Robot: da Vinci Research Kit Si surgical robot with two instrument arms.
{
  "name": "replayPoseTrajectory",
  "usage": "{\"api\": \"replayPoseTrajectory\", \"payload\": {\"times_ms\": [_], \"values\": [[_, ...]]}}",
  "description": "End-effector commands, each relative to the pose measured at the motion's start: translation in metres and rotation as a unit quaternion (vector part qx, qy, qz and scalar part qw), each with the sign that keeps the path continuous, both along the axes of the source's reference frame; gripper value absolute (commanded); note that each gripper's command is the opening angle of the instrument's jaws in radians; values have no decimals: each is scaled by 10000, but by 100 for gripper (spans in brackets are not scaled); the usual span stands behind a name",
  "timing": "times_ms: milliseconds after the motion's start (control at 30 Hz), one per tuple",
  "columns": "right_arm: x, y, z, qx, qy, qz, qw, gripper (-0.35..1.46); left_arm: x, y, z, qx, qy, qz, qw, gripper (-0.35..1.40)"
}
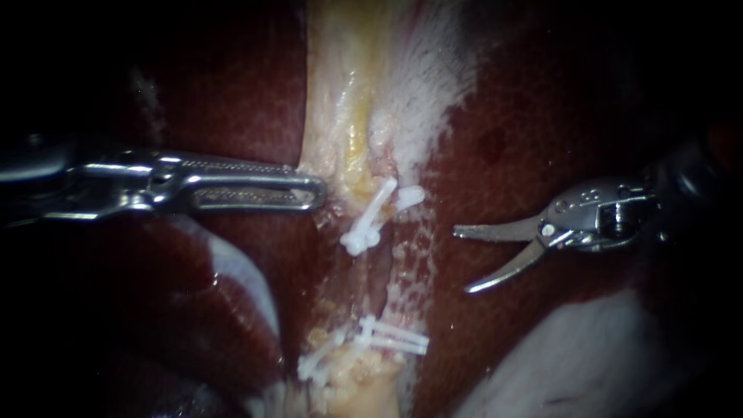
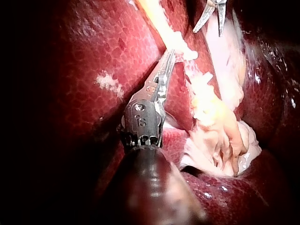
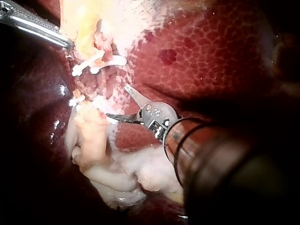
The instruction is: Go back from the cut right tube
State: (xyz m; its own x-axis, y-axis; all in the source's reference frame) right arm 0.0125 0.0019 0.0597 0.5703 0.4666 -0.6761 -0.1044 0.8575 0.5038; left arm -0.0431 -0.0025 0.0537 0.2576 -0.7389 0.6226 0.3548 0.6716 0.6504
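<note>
Hanging clear of the cut tube point(image 1: 377, 272), the right instrument point(image 1: 462, 260) shows its hand released, both blades spread with nothing between them, over bare liver point(image 1: 526, 116) out toward that organ's right side. The tube's gap lies mid-liver between the upper clips point(image 1: 371, 217) and the lower clips point(image 1: 383, 337), well apart from the blades. The retreat looks largely made; by this view, only a little more backing-off is left. The left instrument point(image 1: 317, 192) appears to have its hand clenched on pale tissue point(image 1: 340, 116) beside the upper clips.
</note>
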Motion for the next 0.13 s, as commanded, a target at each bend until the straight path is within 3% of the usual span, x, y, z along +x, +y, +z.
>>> {"api": "replayPoseTrajectory", "payload": {"times_ms": [33,133], "values": [[0,0,0,-1,2,1,10000,143,0,0,0,-2,2,0,10000,-25],[0,0,0,-2,2,0,10000,143,0,0,0,-2,2,0,10000,-27]]}}
